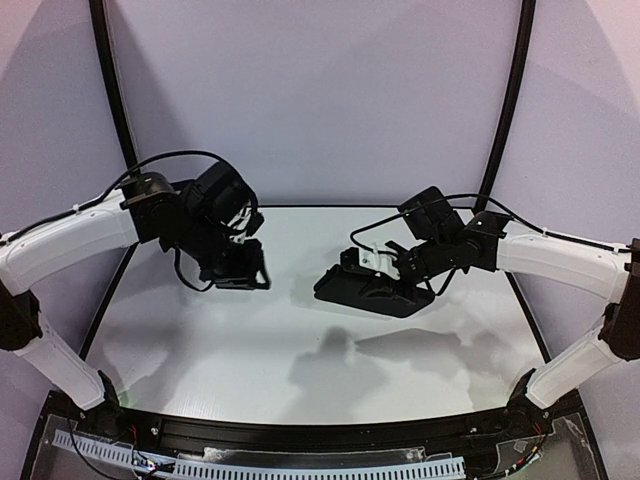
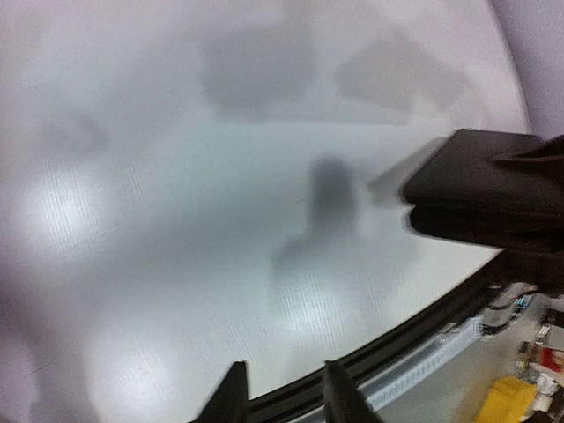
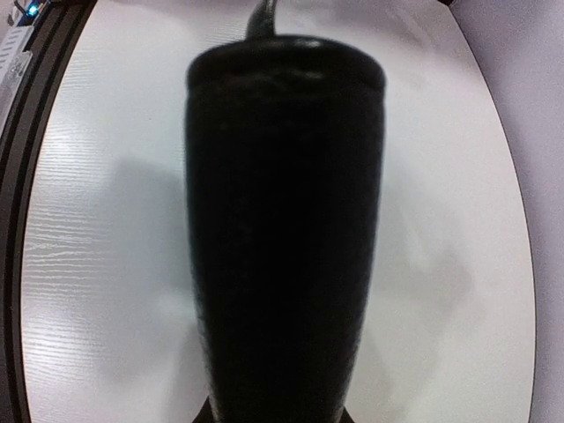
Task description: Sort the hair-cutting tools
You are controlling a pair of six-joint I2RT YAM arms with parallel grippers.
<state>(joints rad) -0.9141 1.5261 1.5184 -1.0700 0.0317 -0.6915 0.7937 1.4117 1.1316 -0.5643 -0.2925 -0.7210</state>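
My right gripper (image 1: 397,270) is shut on the end of the flat black zip case (image 1: 368,290) and holds it above the middle of the white table. In the right wrist view the case (image 3: 284,238) fills the middle and hides most of the right gripper (image 3: 275,416). My left gripper (image 1: 243,272) hangs above the table, left of the case and apart from it. In the left wrist view the left gripper (image 2: 284,401) is open and empty, and the case (image 2: 480,198) shows at the right. No scissors or combs are in view.
The white table (image 1: 200,350) has a black rim at its near edge (image 2: 414,330). A cable tray (image 1: 300,468) runs below the near edge. Purple walls and two black poles (image 1: 112,90) stand behind. Shadows of both arms fall on the table.
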